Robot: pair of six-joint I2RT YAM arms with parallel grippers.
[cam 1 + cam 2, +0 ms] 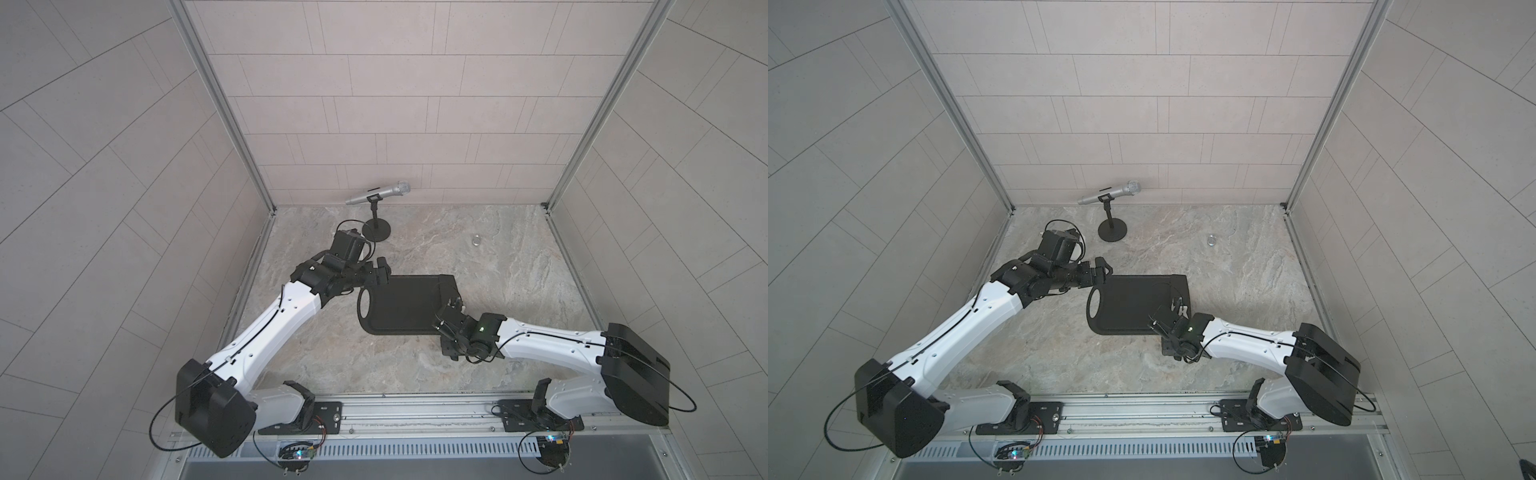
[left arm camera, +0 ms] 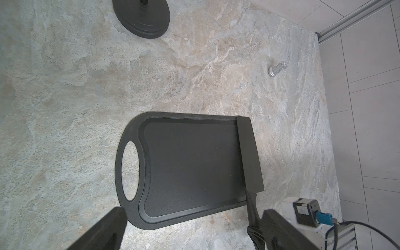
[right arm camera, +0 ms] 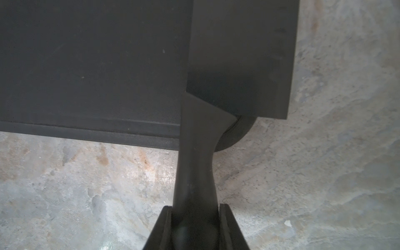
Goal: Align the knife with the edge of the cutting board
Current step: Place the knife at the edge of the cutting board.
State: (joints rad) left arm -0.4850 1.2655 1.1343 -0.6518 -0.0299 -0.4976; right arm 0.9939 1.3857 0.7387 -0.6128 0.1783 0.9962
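The black cutting board (image 1: 399, 305) (image 1: 1129, 303) lies flat on the stone table, its oval handle hole toward my left arm. The black knife (image 2: 249, 151) (image 3: 239, 54) rests with its broad blade along the board's short end opposite the hole, slightly skewed and overhanging that edge. Its slim handle (image 3: 194, 173) sticks out past the board's near long edge. My right gripper (image 3: 195, 208) (image 1: 453, 305) is shut on the handle's end. My left gripper (image 2: 192, 216) (image 1: 381, 271) hovers open by the board's hole-end far corner, holding nothing.
A silver microphone (image 1: 379, 193) sits on a stand with a round black base (image 1: 376, 231) (image 2: 141, 18) behind the board. A small silver object (image 1: 476, 240) (image 2: 278, 68) lies at the back right. Tiled walls enclose three sides of the table.
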